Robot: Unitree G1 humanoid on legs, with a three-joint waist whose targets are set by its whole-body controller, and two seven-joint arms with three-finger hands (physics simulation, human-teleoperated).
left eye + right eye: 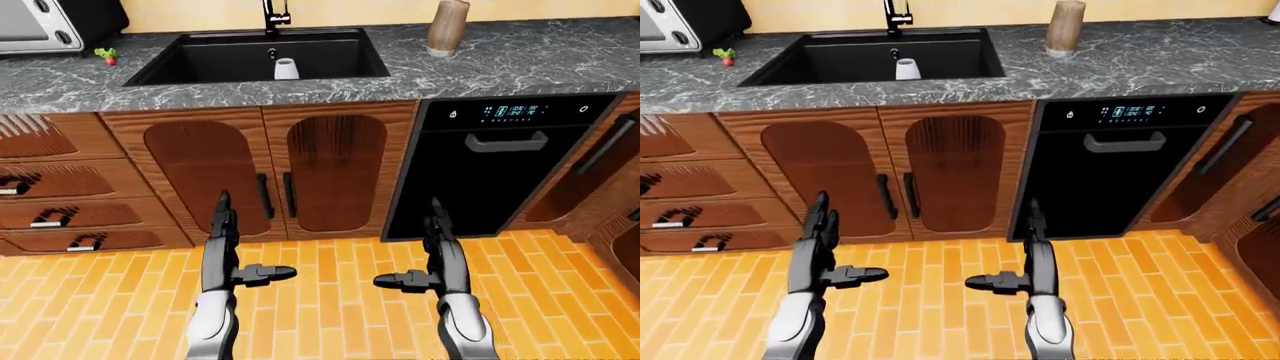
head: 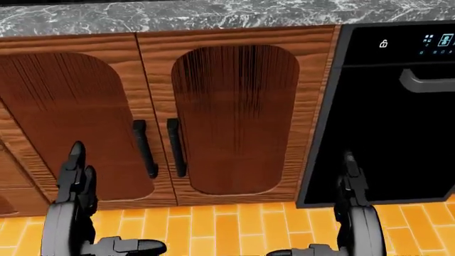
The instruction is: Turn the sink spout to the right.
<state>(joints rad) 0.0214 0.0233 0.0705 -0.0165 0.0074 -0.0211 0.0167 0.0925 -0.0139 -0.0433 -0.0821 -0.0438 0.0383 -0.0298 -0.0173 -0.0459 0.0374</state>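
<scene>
A grey marbled counter (image 1: 520, 64) runs across the top of the left-eye view. On it stand a tan cylindrical container (image 1: 447, 28) at the upper right and a silver toaster oven (image 1: 45, 26) at the upper left, with a small red-and-green vegetable (image 1: 104, 54) just beside the oven. Below the counter — two wooden cabinet doors (image 1: 262, 172) with dark vertical handles, a stack of drawers (image 1: 55, 187) to their left and a black dishwasher (image 1: 485, 161) to their right. The floor (image 1: 330, 300) is orange brick-patterned tile.
</scene>
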